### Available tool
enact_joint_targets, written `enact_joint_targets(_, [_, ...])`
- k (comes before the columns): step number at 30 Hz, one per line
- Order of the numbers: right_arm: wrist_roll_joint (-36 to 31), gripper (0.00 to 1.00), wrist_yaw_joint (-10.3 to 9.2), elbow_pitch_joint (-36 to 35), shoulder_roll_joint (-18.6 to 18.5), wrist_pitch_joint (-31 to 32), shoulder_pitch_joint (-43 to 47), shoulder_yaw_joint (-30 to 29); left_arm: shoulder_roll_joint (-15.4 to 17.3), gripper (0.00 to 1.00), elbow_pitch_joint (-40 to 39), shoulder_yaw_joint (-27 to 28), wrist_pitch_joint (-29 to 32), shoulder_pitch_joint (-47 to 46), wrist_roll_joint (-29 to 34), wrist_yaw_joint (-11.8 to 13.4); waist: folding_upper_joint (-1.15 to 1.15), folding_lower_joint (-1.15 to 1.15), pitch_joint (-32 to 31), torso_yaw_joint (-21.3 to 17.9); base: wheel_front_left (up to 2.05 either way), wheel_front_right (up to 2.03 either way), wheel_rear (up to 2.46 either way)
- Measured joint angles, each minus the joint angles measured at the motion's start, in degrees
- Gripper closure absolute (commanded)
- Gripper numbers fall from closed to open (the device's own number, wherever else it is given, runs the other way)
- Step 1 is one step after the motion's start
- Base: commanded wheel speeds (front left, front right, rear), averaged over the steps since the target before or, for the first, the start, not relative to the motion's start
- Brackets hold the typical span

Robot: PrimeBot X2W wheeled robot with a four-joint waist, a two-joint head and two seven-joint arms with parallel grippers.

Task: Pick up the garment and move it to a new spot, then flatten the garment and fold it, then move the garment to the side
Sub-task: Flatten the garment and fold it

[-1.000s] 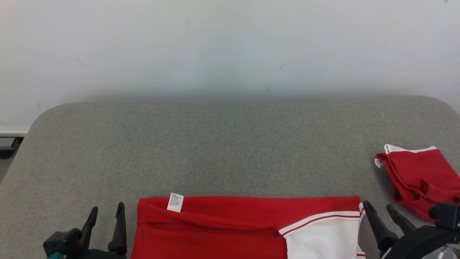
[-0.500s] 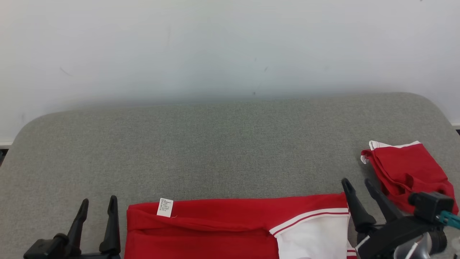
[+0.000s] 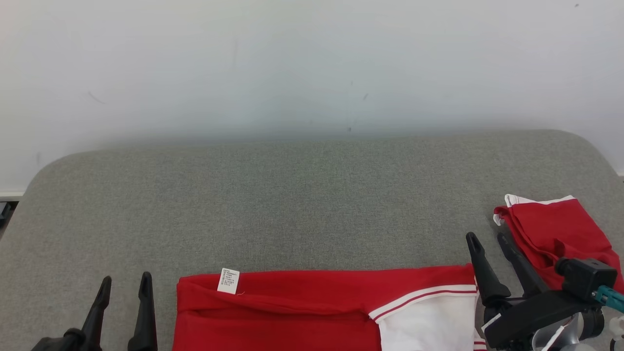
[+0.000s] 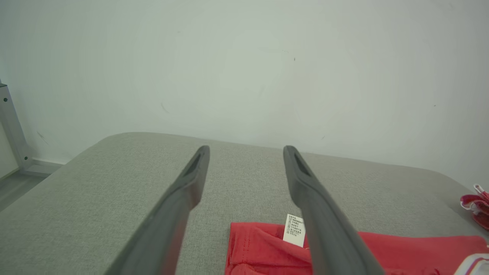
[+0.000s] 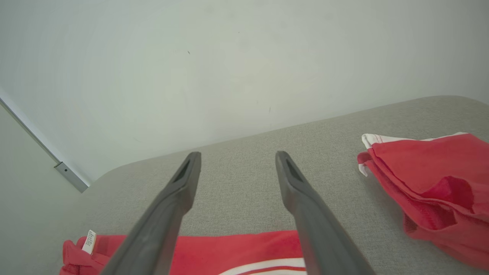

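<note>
Plainly, the red-and-white garment (image 3: 292,312) lay flat at the near edge of the grey pad (image 3: 292,195), its white label (image 3: 228,281) at its far left corner. The left gripper (image 3: 126,277) stood just left of it and the right gripper (image 3: 486,236) just right, both spread wide and empty. A crumpled red bundle (image 3: 551,229) sat further right.

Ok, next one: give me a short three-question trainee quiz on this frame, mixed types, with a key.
1. True or false: the right gripper is gripping the flat red garment.
2. Where is its white label? A) far left corner B) far right corner C) on the white panel
3. Fill in: the red bundle lies on the grey padded surface at the robot's ____.
Key: 1 false, jaws open and empty; 2 A; 3 right.
</note>
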Motion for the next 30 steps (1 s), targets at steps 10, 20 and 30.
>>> enact_joint_targets(10, [0.0,0.0,0.73,2.6,-0.2,-2.5,0.0,0.0,-0.2,0.0,-2.0,0.5,0.4,1.1,0.6,0.1,0.0,0.0,0.1,0.3,0.0,0.0,0.0])
enact_joint_targets(20, [0.7,0.0,1.0,3.9,0.0,-4.4,0.0,0.7,-0.4,0.0,-3.0,1.5,1.9,2.1,0.6,0.5,0.0,0.0,0.3,0.4,0.0,0.0,0.0])
enact_joint_targets(30, [0.2,0.0,-1.42,8.7,-0.3,2.0,0.6,2.8,-1.0,0.0,-3.8,1.8,2.8,2.1,1.1,0.5,0.0,0.0,0.4,0.6,0.0,0.0,0.0])
